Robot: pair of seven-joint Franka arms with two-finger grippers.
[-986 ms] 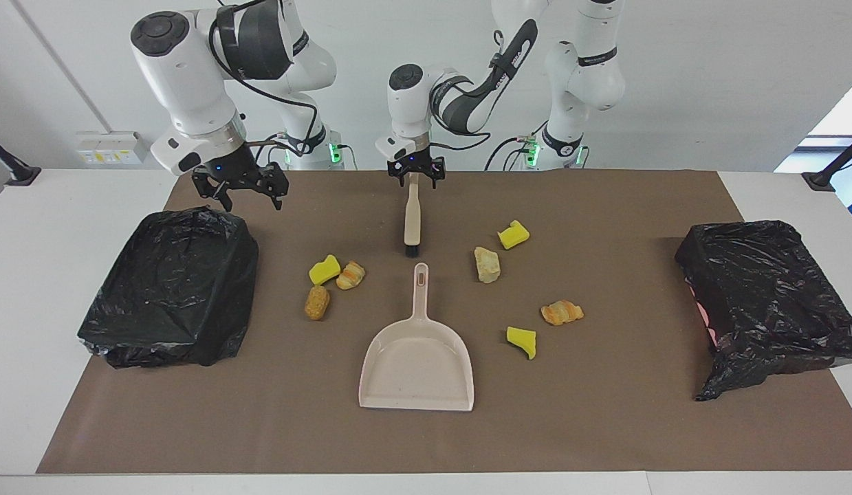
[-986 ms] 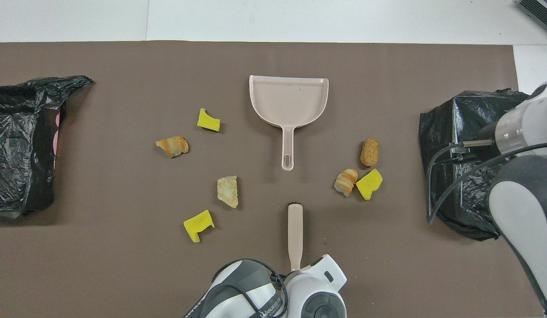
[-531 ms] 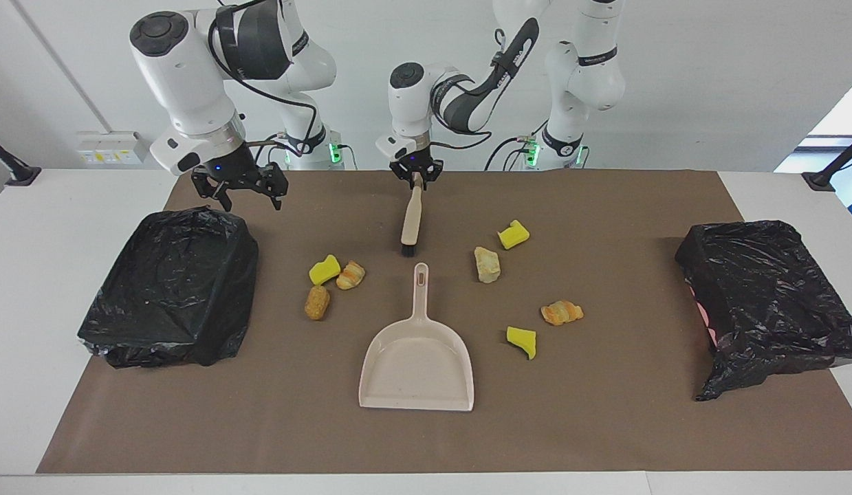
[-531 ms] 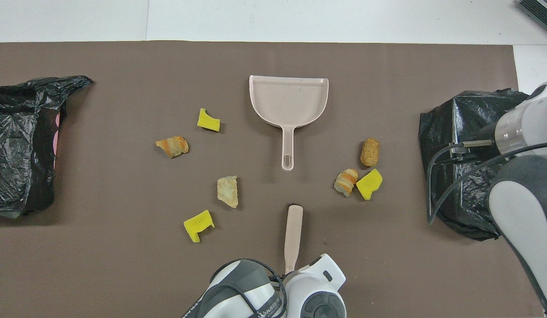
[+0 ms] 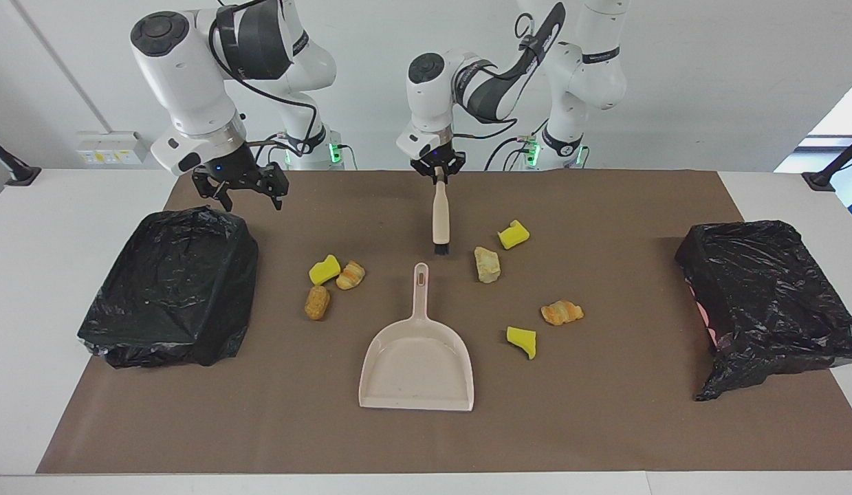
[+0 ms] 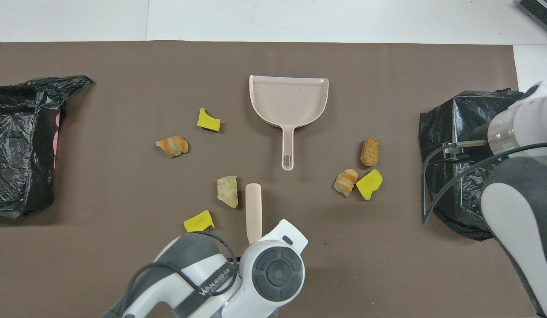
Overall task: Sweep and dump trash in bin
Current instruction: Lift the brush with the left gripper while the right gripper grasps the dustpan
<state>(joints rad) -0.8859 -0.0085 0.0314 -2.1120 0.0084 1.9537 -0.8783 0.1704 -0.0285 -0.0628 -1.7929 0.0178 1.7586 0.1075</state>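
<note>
My left gripper is shut on the handle end of the beige brush, which hangs slanted with its dark bristles low over the mat. In the overhead view the brush lies right beside the pale lump. Trash is scattered around the beige dustpan. A yellow chunk, a croissant piece and a brown lump lie toward the right arm's end. Two yellow chunks and a croissant lie toward the left arm's end. My right gripper hangs open over the bin's edge.
A second bin lined with a black bag stands at the left arm's end of the brown mat. The dustpan's handle points toward the robots. The right arm is just starting to move.
The left gripper closed on the brush handle, lifted it and carried it toward the left arm's end, up beside the pale lump. The right arm has barely moved.
</note>
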